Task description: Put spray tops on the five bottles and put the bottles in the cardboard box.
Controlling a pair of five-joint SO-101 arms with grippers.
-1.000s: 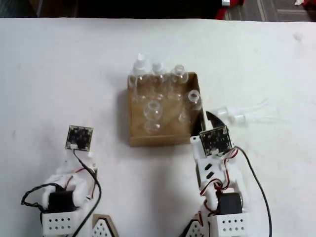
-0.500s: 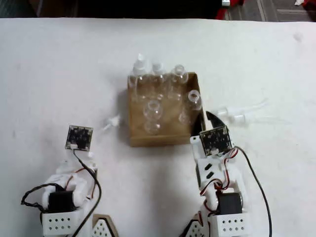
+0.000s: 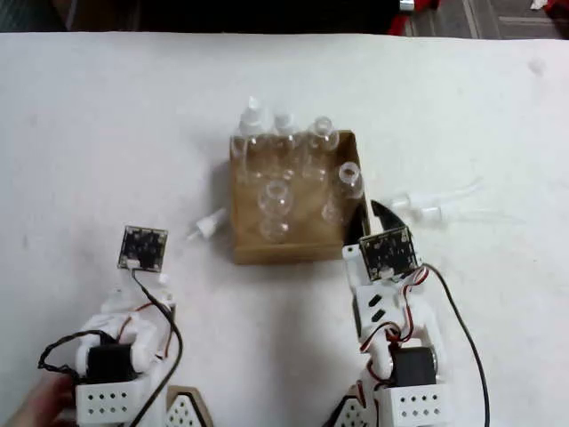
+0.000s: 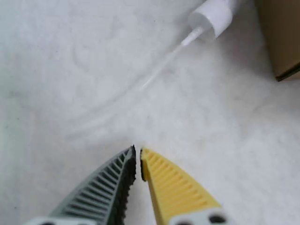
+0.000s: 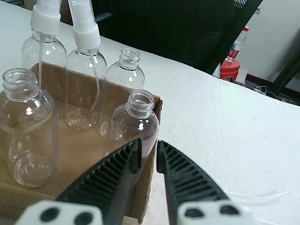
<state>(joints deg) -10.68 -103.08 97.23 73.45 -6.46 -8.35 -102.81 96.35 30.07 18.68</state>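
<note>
The cardboard box (image 3: 244, 240) stands mid-table with several clear bottles upright in it. Two bottles at the back (image 5: 40, 51) (image 5: 86, 61) wear white spray tops; three others (image 5: 123, 70) (image 5: 136, 122) (image 5: 26, 122) have bare necks. A loose spray top (image 3: 206, 224) (image 4: 213, 16) lies on the table just left of the box, its dip tube trailing toward my left gripper (image 4: 137, 154), which is shut and empty a short way from it. My right gripper (image 5: 147, 150) is shut and empty at the box's near right corner. More loose spray tops (image 3: 418, 206) lie right of the box.
The table is covered in white cloth (image 3: 107, 133). A hand (image 3: 36, 409) shows at the near left corner beside the left arm's base. A dark chair and room clutter stand beyond the far table edge in the right wrist view.
A spray top that was absent one second ago now lies left of the box, having shifted slightly nearer. A hand has appeared at the near left corner. Neither arm has moved.
</note>
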